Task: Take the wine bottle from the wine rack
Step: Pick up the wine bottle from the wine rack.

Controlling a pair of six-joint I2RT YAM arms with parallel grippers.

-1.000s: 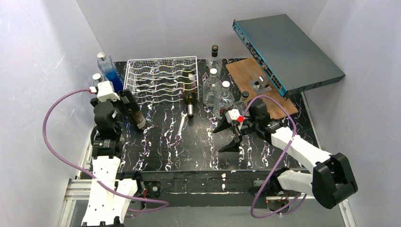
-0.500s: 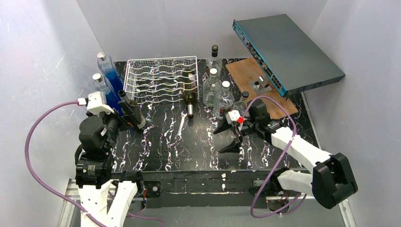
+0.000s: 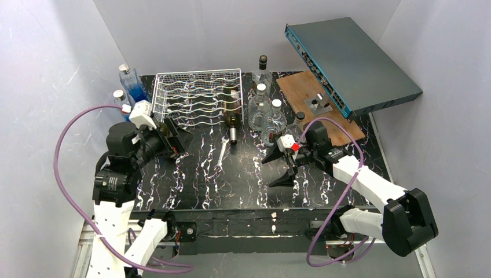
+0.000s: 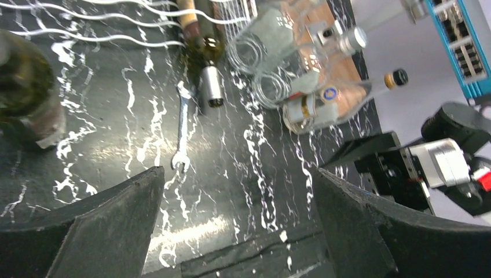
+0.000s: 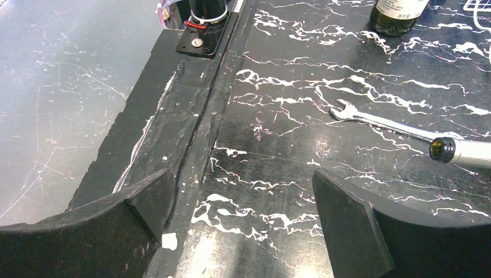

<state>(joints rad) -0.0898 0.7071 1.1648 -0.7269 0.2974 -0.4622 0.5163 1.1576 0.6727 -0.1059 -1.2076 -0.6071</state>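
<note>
Status: not done, as I read it. The dark green glass wine bottle (image 3: 233, 113) lies on its side in the right-hand row of the silver-white wire wine rack (image 3: 194, 92). Its neck pokes past the rack's front edge, mouth toward the arms, just beside the silver open-end wrench (image 3: 222, 155) on the black marble-pattern table (image 3: 243, 185). Nothing is touching that bottle.

A second dark bottle with a label (image 5: 399, 10) stands upright on the table near the rack's front-left corner. The top view mostly hides it behind the left arm, so I can't say if it counts for this task. Left to do: reach, grasp, lift out, set down.

Left gripper (image 3: 173, 138): jaws spread wide, holding nothing. The arm is folded with the elbow high and the wrist turned toward table centre. The gripper sits by the rack's front-left corner, well apart from the lying bottle. Its camera looks across the wrench and the bottle neck toward the other arm.

Right gripper (image 3: 277, 168): also wide open and empty. The arm is folded with its elbow out to the right. The fingers point left over bare table in front of the clear glass bottles (image 3: 263, 116), near the neck but not on it.

The left arm looks better placed for the neck.
</note>
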